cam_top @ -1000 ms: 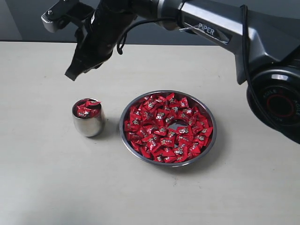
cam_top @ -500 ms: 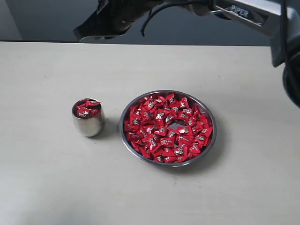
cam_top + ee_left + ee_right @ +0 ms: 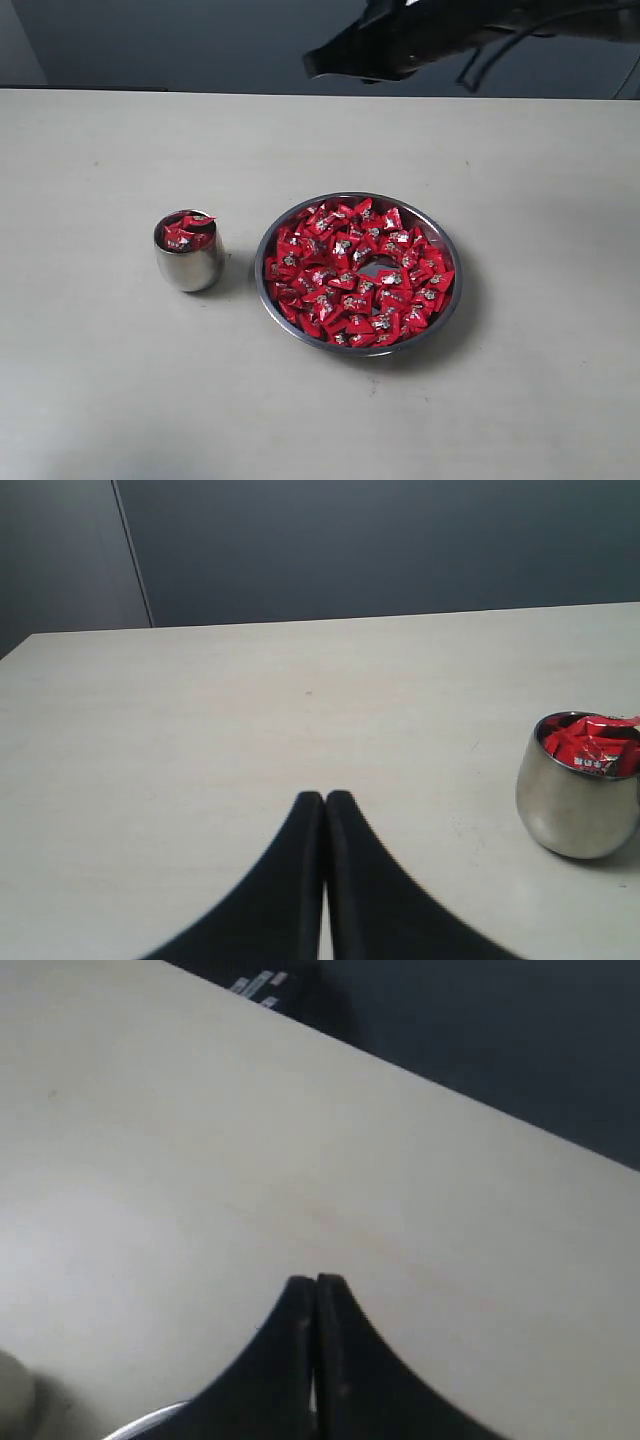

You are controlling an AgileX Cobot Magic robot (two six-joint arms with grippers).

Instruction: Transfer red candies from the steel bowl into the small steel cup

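My right claw (image 3: 312, 68), pinched closed on nothing, hangs above the far edge of the table (image 3: 100, 400); the steel bowl (image 3: 450, 300) lies frontward, below it.

**Lifted Away, Swung Right**

Hung over the small steel cup (image 3: 188, 268) a second ago; since lifted and swept rightward; now shows the dark right gripper (image 3: 313, 68) and part of its arm along the top edge, beyond the steel bowl (image 3: 458, 280).

We list one pale beige table (image 3: 100, 400), matte surface. On it we count two items: small steel cup (image 3: 188, 262), upright, left of centre; steel bowl (image 3: 358, 351), centre-right, near the cup, not touching.
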